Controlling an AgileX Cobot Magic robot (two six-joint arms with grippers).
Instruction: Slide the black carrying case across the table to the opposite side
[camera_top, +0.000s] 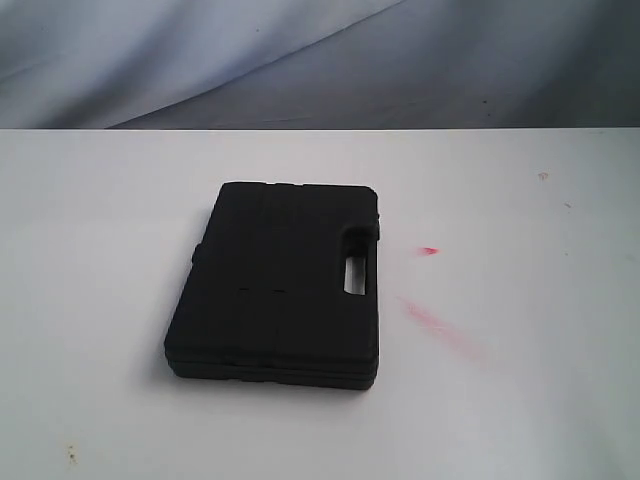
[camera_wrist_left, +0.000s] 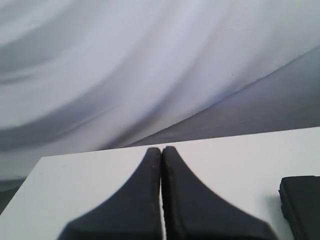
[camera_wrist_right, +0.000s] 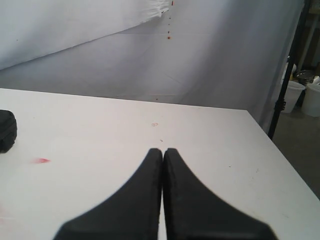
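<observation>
The black carrying case (camera_top: 277, 282) lies flat on the white table (camera_top: 520, 400), slightly left of centre, its handle slot facing right. No arm shows in the exterior view. In the left wrist view my left gripper (camera_wrist_left: 161, 150) is shut with nothing between its fingers, above bare tabletop; a corner of the case (camera_wrist_left: 301, 205) shows at the frame edge, well apart from it. In the right wrist view my right gripper (camera_wrist_right: 163, 151) is also shut and empty, and an edge of the case (camera_wrist_right: 7, 131) sits far off to the side.
Red smears (camera_top: 440, 322) and a small red spot (camera_top: 428, 250) mark the table right of the case. Grey-white fabric (camera_top: 300, 60) hangs behind the far edge. A black stand pole (camera_wrist_right: 290, 70) and white buckets (camera_wrist_right: 307, 97) stand beyond the table's side edge.
</observation>
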